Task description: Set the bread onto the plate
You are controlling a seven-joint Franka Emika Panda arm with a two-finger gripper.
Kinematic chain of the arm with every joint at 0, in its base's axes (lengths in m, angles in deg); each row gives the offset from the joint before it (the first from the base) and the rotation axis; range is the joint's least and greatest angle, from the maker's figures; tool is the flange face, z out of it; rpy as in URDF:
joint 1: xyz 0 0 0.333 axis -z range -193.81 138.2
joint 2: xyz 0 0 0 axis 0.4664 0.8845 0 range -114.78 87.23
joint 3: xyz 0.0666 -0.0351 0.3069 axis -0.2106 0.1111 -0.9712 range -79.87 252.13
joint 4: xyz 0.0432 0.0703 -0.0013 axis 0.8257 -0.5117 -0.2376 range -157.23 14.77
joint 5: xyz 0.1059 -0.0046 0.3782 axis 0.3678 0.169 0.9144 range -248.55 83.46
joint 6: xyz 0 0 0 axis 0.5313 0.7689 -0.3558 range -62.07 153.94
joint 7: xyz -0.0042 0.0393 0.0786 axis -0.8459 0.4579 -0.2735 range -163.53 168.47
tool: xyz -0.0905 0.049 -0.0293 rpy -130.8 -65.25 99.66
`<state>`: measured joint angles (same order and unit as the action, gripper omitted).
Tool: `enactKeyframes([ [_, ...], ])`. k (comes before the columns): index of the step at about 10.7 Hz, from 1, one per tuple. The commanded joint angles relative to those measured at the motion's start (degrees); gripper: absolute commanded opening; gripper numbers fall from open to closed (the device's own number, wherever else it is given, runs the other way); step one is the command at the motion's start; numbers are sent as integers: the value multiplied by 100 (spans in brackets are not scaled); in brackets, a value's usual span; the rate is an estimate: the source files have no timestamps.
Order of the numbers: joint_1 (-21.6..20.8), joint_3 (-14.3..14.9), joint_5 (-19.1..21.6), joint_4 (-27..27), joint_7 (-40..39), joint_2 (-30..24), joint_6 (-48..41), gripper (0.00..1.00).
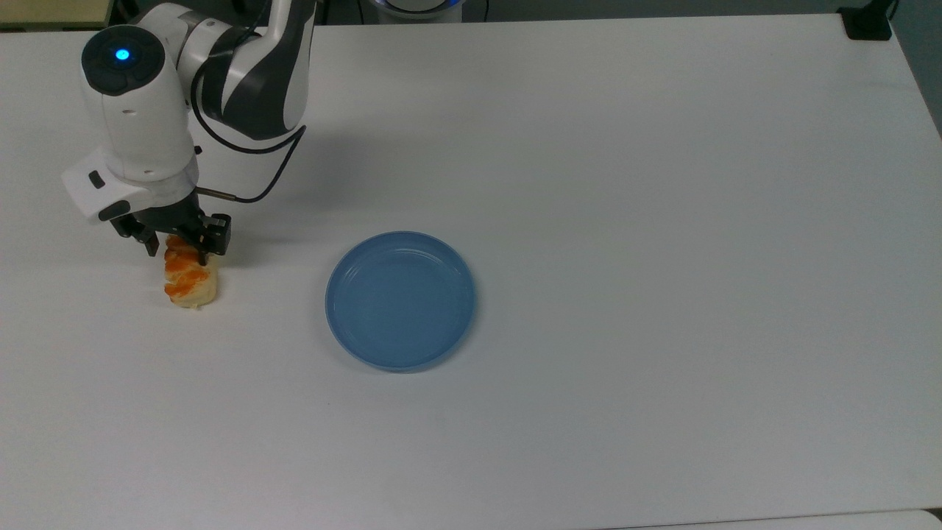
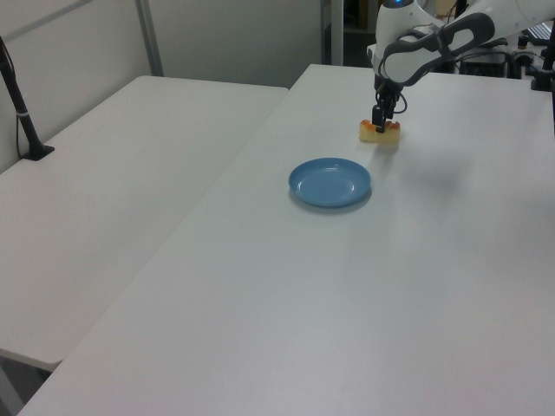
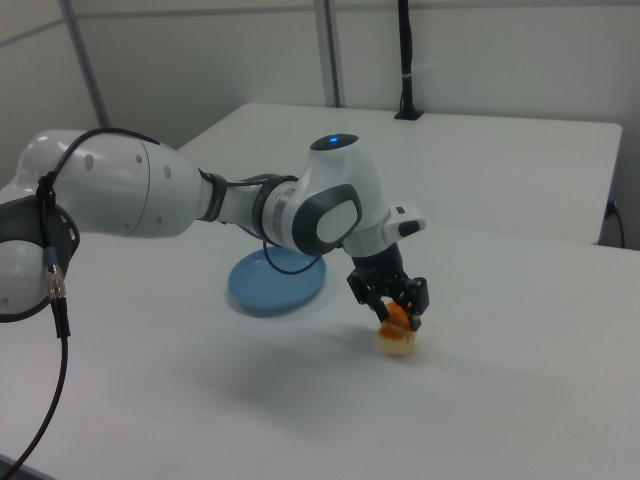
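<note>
One bread roll point(image 1: 190, 283), striped orange, left of centre in the top view. One blue plate point(image 1: 401, 299), mid-frame. One robot arm point(image 1: 243, 70) with one gripper point(image 1: 178, 245), upper left. Two white tables point(image 2: 113, 199) in the left view.

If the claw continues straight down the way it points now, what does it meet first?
Most likely the bread: the claw hangs open astride its far end, the table underneath.

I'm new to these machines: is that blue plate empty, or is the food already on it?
Empty. The plate shows only bare blue, and the bread lies on the table beside it, with the gripper down at one end.
</note>
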<state>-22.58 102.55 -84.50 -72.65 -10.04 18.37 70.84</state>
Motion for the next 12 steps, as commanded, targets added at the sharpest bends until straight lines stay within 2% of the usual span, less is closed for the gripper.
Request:
enactKeyframes([
  [1,-144,46,54,-113,-67,-67,135,34],
  [3,-346,46,98,-104,142,-268,3,33],
  [4,-425,-6,194,-52,266,-366,-337,29],
  [7,-933,-33,721,-7,546,-717,-963,28],
  [8,-1118,-59,731,62,853,-735,-1060,28],
  [12,-1190,-700,644,300,1968,-745,-974,28],
])
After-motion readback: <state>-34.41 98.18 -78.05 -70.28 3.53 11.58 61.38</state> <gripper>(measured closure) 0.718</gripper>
